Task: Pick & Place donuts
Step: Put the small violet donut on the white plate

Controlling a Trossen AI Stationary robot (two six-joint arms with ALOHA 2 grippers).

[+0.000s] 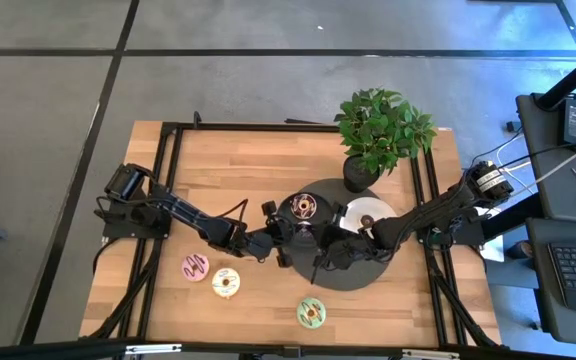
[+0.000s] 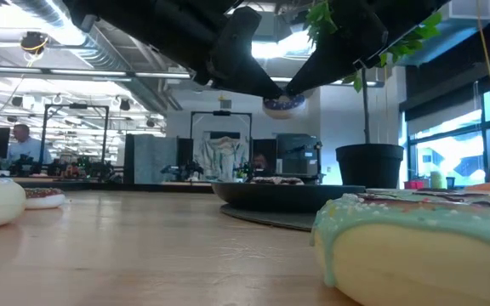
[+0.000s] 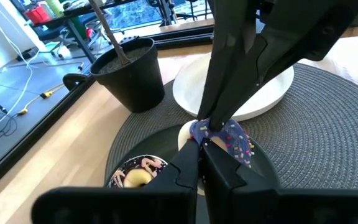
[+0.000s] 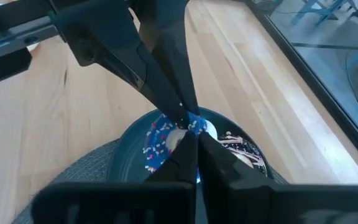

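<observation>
Green icing marks the nearest thing: the green donut (image 1: 311, 313) at the table's (image 1: 248, 170) front edge, with the cream donut (image 1: 226, 283) and pink donut (image 1: 195, 267) to its left, all loose on the wood and well apart from the arms.

Behind them, over the middle, the arms meet. The left gripper (image 3: 201, 149) and right gripper (image 4: 191, 140) both come to a point on the purple donut (image 3: 229, 137), each pair of fingers pressed together on its rim from opposite sides. It hangs in the air between them, well above the black plate (image 1: 290, 222), clear of the brown donut (image 1: 303, 207) lying in that plate. This looks like a hand-over or a shared hold; which gripper bears the weight I cannot tell.

The purple donut looks light and stiff, a small moulded ring with sprinkled icing, likely smooth enough to twist in a narrow pinch. Both holds sit at the very edge, so it could swing or drop once one side lets go. A safer hold would put one finger through the hole and one outside, across the ring's body.

Beyond the black plate, the white plate (image 1: 368, 213) shares the round mat (image 1: 353, 275), and the plant (image 1: 378, 130) stands at the far edge.
</observation>
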